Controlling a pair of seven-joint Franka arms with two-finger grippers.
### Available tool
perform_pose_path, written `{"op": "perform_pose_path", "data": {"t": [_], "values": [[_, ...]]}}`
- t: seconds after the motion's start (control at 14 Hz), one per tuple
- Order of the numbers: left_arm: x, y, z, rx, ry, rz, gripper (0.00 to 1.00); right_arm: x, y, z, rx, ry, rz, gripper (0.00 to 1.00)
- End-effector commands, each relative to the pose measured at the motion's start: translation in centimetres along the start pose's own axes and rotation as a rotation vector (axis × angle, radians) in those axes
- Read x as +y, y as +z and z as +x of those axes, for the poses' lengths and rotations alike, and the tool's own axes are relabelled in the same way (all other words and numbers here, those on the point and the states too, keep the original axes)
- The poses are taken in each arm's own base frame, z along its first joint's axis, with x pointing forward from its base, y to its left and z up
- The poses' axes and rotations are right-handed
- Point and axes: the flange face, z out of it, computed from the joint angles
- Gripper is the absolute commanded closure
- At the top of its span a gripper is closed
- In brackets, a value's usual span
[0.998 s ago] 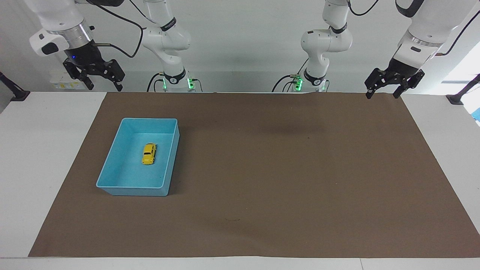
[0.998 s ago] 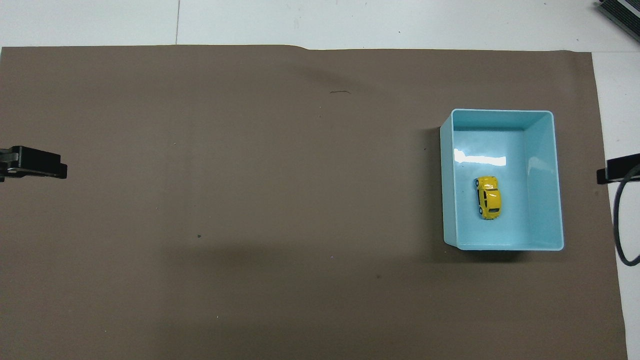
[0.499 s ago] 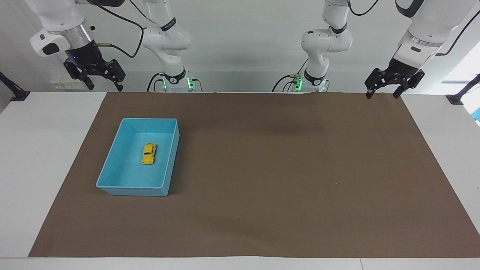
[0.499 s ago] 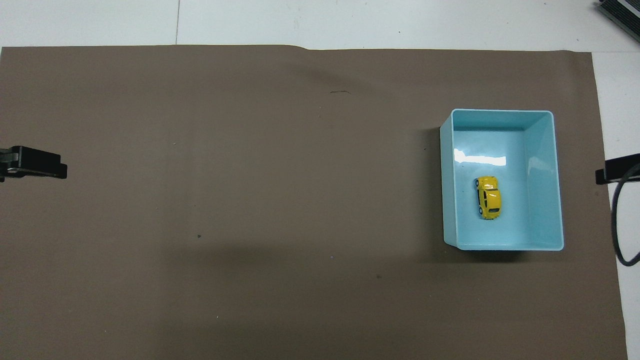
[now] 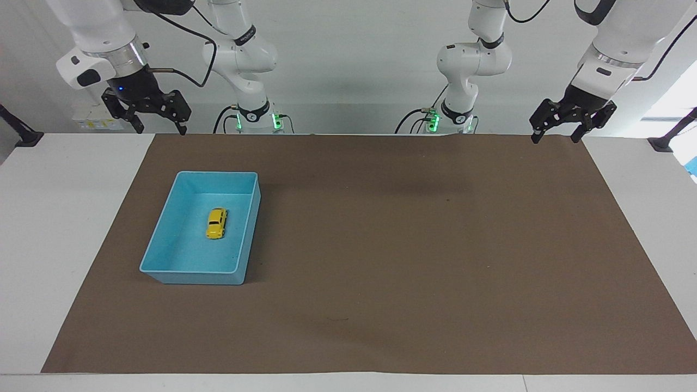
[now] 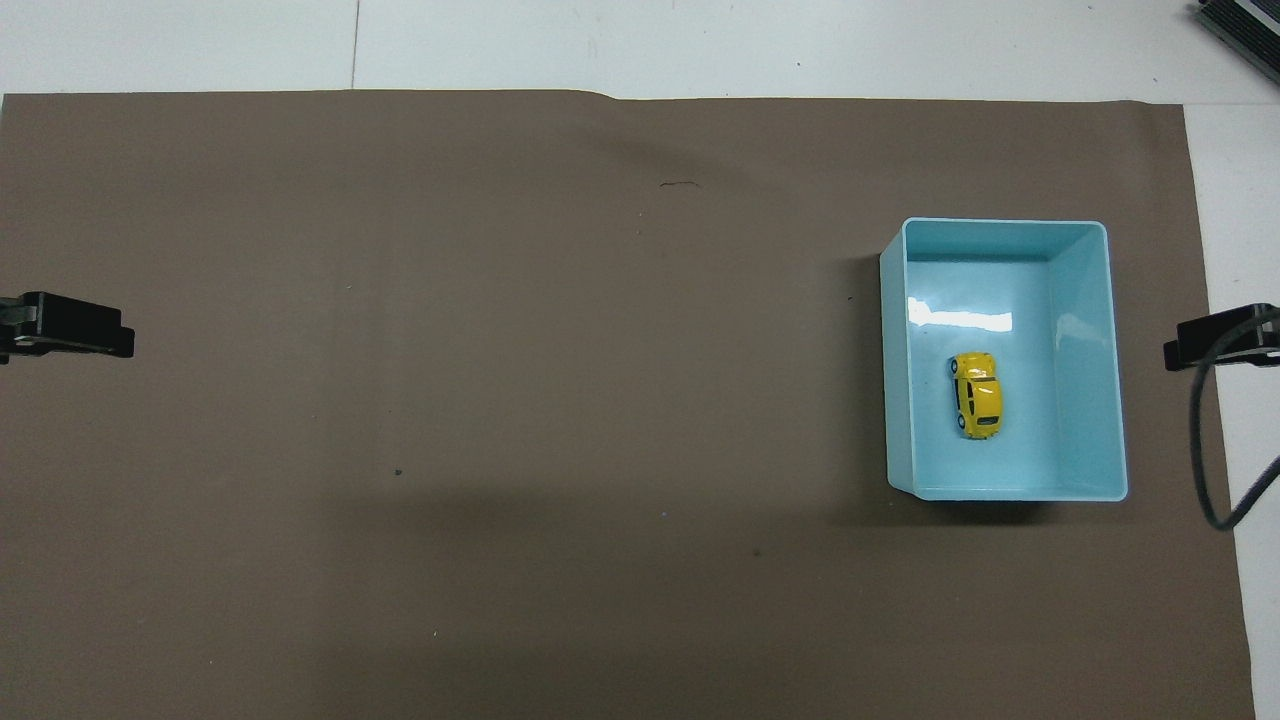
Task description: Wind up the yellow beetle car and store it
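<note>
yellow beetle car point(image 5: 216, 223): we see it on its wheels on the floor of the light-blue bin, near the bin's middle, touching none of the walls; its length runs along the bin's long sides. in the overhead view it shows as a small rounded yellow body point(image 6: 977, 394) with dark windows.

light-blue bin point(image 5: 163, 257): we find it open-topped and rectangular, on the brown mat toward the right arm's end of the table. nothing but the car lies in it. in the overhead view a bright glare sits on its floor, farther from the robots than the car, and its rim point(image 6: 1118, 400) lies close to the mat's edge.

brown mat point(image 5: 414, 256): we see it covering most of the table, with a small dark mark in the part farthest from the robots.

table point(image 5: 54, 218): white, bare at both ends past the mat.

right tool point(image 5: 159, 123): we see it raised in the air over the mat's edge at the right arm's end, well apart from the bin and the car, its fingers spread and holding nothing. only a black tip point(image 6: 1215, 340) shows in the overhead view.

left tool point(image 5: 555, 131): we see it hanging over the mat's edge at the left arm's end, fingers spread apart, released and empty; this arm waits.
</note>
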Motion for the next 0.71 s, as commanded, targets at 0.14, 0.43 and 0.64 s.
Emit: {"op": "perform_pose_path", "data": {"t": [0.14, 0.43, 0.64], "values": [[-0.25, -0.42, -0.49, -0.003, -0.011, 0.010, 0.00, 0.34, -0.27, 0.32, -0.012, -0.017, 0.003, 0.00], [-0.25, -0.44, -0.47, -0.001, -0.011, 0.010, 0.00, 0.26, -0.25, 0.30, -0.014, -0.018, 0.009, 0.00], [-0.25, -0.42, -0.49, -0.003, -0.011, 0.010, 0.00, 0.24, -0.33, 0.25, -0.012, -0.017, 0.018, 0.00]]}}
